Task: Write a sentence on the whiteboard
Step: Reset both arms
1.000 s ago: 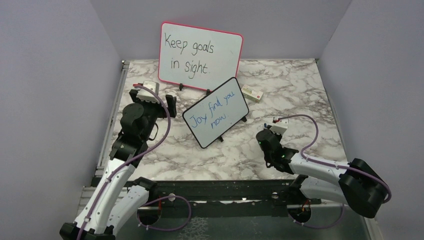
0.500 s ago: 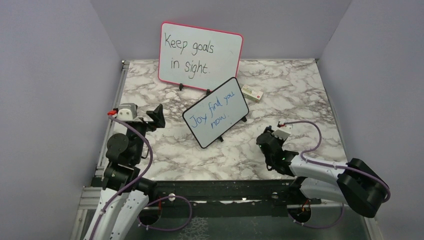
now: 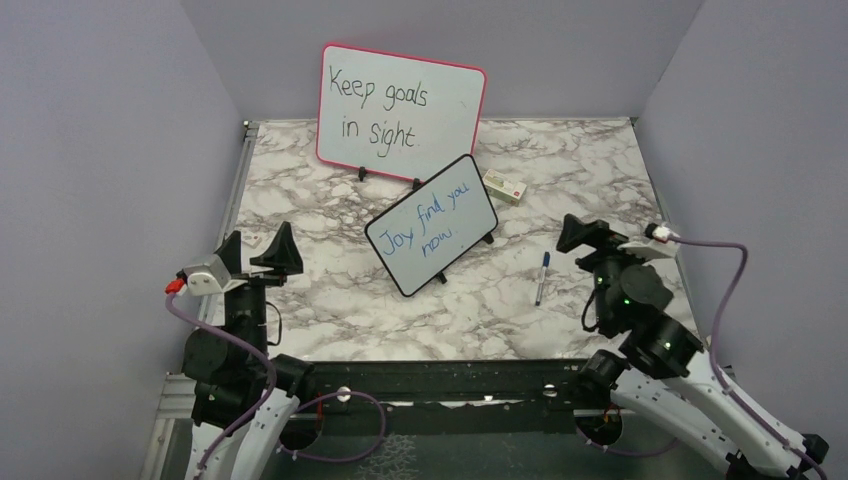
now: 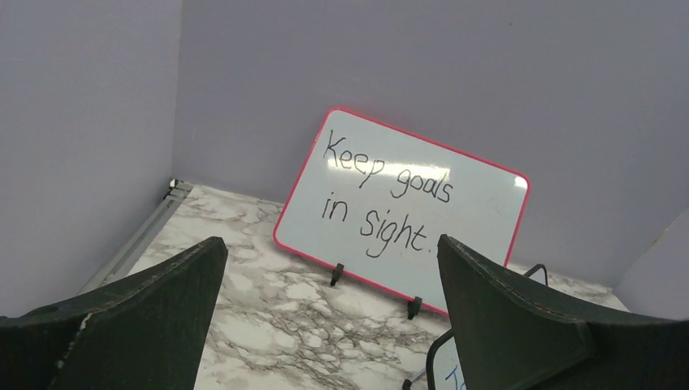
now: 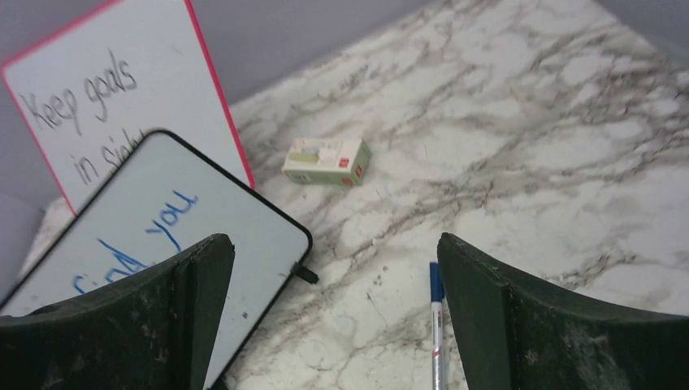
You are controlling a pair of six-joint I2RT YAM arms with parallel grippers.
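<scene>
The black-framed whiteboard [image 3: 432,225] stands tilted at the table's middle. On it is the blue sentence [image 3: 428,220] "Joy find you now". The right wrist view shows the whiteboard [image 5: 219,219] with the word "you" of the sentence [image 5: 172,219]. A blue-capped marker [image 3: 541,277] lies loose on the marble to the board's right, and shows as the marker [image 5: 437,325] beside my right finger. My right gripper [image 3: 585,233] hangs open above the table right of the marker, holding nothing. My left gripper [image 3: 258,245] is open and empty at the near left. The whiteboard's corner [image 4: 443,366] peeks in low in the left wrist view.
A larger pink-framed board [image 3: 402,105] reading "Keep goals in sight." stands at the back on little feet. A small white and green box [image 3: 505,186] lies right of the black board. Grey walls close in the table on three sides.
My right gripper opened and left the marker lying on the table, then lifted up and back to the right. My left arm drew back toward the near left edge, still open.
</scene>
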